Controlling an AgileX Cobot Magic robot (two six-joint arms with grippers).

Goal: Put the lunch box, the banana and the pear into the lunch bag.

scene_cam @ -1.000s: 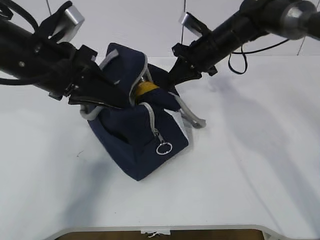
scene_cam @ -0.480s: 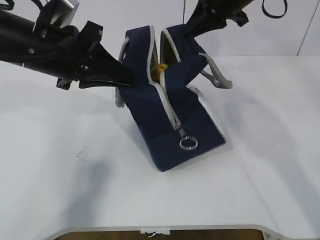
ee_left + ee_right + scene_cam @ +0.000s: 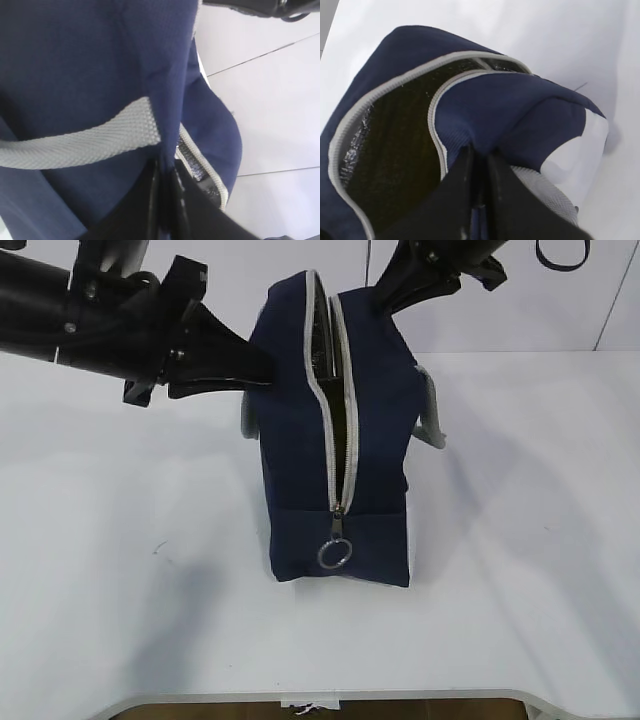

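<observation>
The navy lunch bag stands upright at mid-table, its grey zipper parted along the top and front, ring pull hanging low. My left gripper is shut on the bag's left wall, pinching blue fabric just above the grey webbing handle. My right gripper is shut on the bag's right upper edge, beside the dark lining. The lunch box, the banana and the pear are hidden; the slit shows only darkness.
The white table spreads around the bag on every side. A grey handle loop hangs off the bag's right flank. The white side panel shows in the right wrist view. Both arms reach in from the back corners.
Both grippers have pulled the slumped, tilted bag up until it stands straight. Its mouth has narrowed, and the yellow-orange fruit seen inside earlier no longer shows.
</observation>
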